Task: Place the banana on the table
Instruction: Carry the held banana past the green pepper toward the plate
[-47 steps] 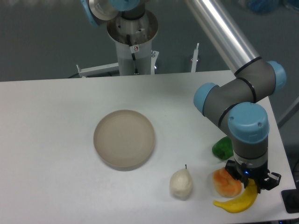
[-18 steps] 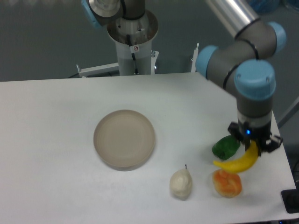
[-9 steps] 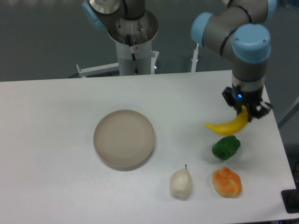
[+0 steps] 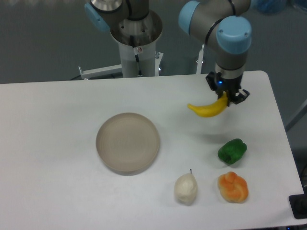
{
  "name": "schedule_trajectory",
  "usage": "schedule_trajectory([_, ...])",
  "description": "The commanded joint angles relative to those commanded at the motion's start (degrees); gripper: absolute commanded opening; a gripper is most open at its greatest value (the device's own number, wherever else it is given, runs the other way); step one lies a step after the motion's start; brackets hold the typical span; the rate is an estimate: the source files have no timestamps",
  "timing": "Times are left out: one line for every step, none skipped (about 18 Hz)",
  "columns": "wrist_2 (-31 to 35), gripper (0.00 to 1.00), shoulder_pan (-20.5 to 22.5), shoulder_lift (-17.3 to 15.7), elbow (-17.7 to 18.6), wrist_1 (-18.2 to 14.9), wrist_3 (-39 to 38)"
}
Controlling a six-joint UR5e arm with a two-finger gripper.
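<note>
The bright-yellow banana (image 4: 207, 109) hangs in the air above the right half of the white table (image 4: 57, 143), its curve sagging to the left. My gripper (image 4: 226, 98) points straight down and is shut on the banana's right end. A faint shadow lies on the tabletop below the banana, so it is clear of the surface. The arm's blue-capped wrist rises directly above the gripper.
A round beige plate (image 4: 127, 142) sits left of centre. Near the right front are a green pepper-like item (image 4: 232, 151), a lumpy orange fruit (image 4: 233, 187) and a whitish pear-shaped item (image 4: 185, 188). The robot's base (image 4: 136, 43) stands behind the table's far edge.
My gripper has carried the banana from beside the orange fruit at the front right, back and to the left, past the green item.
</note>
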State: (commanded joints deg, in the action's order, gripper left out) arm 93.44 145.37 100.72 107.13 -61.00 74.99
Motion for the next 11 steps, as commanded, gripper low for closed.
schedule_trajectory([-1.23, 0.32, 0.26, 0.0, 0.71, 0.18, -1.85])
schedule_trajectory([-2.11, 0.32, 0.18, 0.09, 0.97, 0.27, -3.61])
schedule_trajectory([-2.38, 0.32, 0.01, 0.52, 1.24, 0.27, -5.8])
schedule_trajectory([-2.21, 0.32, -0.08, 0.62, 2.37, 0.79, -8.17])
schedule_trajectory([-2.12, 0.32, -0.17, 0.7, 3.6, 1.58, -9.07])
schedule_trajectory([-2.12, 0.32, -0.17, 1.23, 4.4, 4.37, -9.42])
schedule_trajectory([-2.12, 0.32, -0.17, 1.41, 5.19, 5.53, -9.51])
schedule_trajectory([-2.12, 0.32, -0.17, 1.76, 5.63, 5.89, -9.51])
schedule_trajectory([-2.12, 0.32, -0.17, 2.19, 5.9, 6.07, -9.6])
schedule_trajectory([-2.12, 0.32, -0.26, 2.46, 6.33, 6.42, -9.51])
schedule_trajectory([-2.12, 0.32, -0.35, 3.24, 6.43, 6.94, -9.6])
